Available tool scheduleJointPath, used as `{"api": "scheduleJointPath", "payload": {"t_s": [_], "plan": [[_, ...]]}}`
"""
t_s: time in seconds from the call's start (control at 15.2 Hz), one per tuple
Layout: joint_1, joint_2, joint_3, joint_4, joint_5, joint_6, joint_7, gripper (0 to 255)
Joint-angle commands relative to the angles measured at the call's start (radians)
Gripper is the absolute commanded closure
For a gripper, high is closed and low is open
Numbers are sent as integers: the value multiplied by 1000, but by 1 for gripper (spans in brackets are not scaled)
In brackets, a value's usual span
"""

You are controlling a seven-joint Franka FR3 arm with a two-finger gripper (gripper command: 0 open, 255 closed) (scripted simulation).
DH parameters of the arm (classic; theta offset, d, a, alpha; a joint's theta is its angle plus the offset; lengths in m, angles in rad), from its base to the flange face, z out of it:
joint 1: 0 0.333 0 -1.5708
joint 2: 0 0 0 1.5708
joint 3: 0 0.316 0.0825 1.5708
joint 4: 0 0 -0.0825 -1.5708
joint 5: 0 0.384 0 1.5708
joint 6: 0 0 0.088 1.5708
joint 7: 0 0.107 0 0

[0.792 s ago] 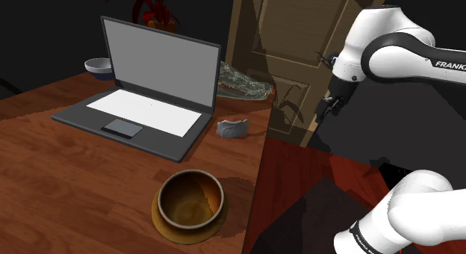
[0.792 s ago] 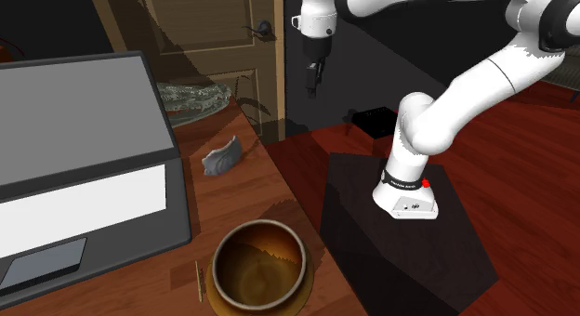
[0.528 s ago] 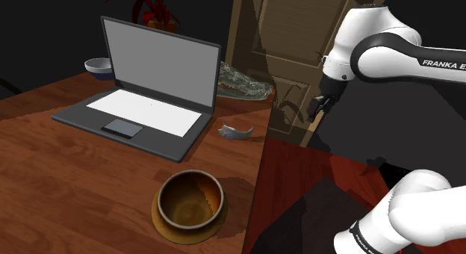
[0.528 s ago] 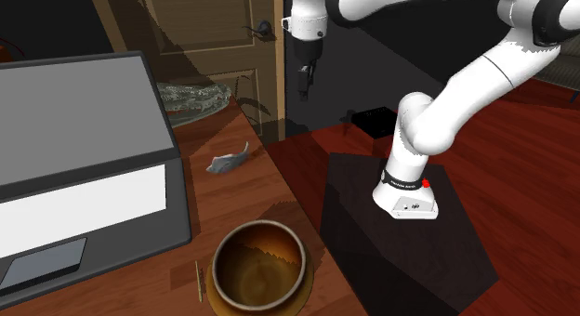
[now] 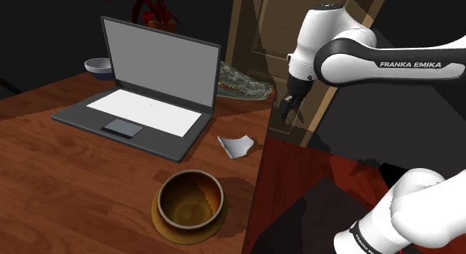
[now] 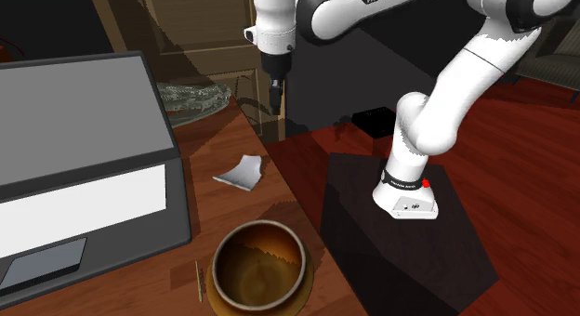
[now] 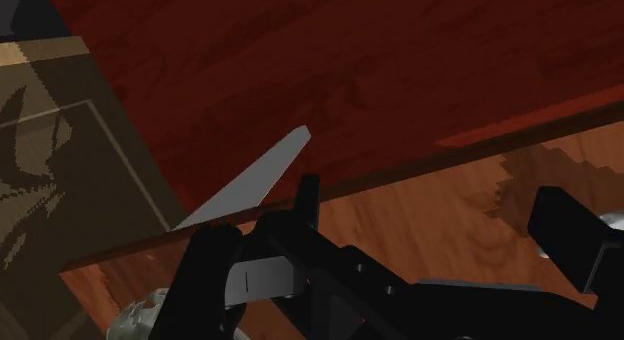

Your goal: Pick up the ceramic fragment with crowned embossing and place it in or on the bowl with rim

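The ceramic fragment (image 5: 236, 146) (image 6: 240, 172) is a pale grey-white shard lying flat on the wooden table, close to the table's edge. A brown bowl (image 5: 190, 202) (image 6: 259, 268) with a wide rim around its base stands empty nearer the front, a short way from the fragment. My black gripper (image 5: 288, 110) (image 6: 274, 86) hangs in the air above the table's edge, higher than the fragment and toward the door. It is open and holds nothing. In the wrist view the gripper (image 7: 390, 246) has its fingers (image 7: 210, 268) spread wide over the table's edge.
An open laptop (image 5: 142, 88) (image 6: 74, 175) takes up the table's middle. A glassy crocodile head lies behind it, and a small blue-white bowl (image 5: 98, 66) and a red plant (image 5: 153, 6) stand at the back. A wooden door (image 5: 299, 58) rises behind the gripper. The dark stand (image 6: 409, 240) is on the red floor.
The fragment stood upright; it has tipped over flat and shifted toward the bowl. The arm has swung from beside the table toward its edge, to the shoulder view's left.
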Motion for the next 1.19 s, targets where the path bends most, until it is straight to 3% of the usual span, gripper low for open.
{"api": "scheduleJointPath", "payload": {"t_s": [0.0, 0.46, 0.99, 1.12], "plan": [[15, 59, 28, 44, -14, 19, -1, 0], [61, 263, 123, 200, -92, 68, 6, 0], [132, 500, 219, 402, -229, 77, 24, 0], [137, 516, 221, 405, -241, 88, 26, 0]]}}
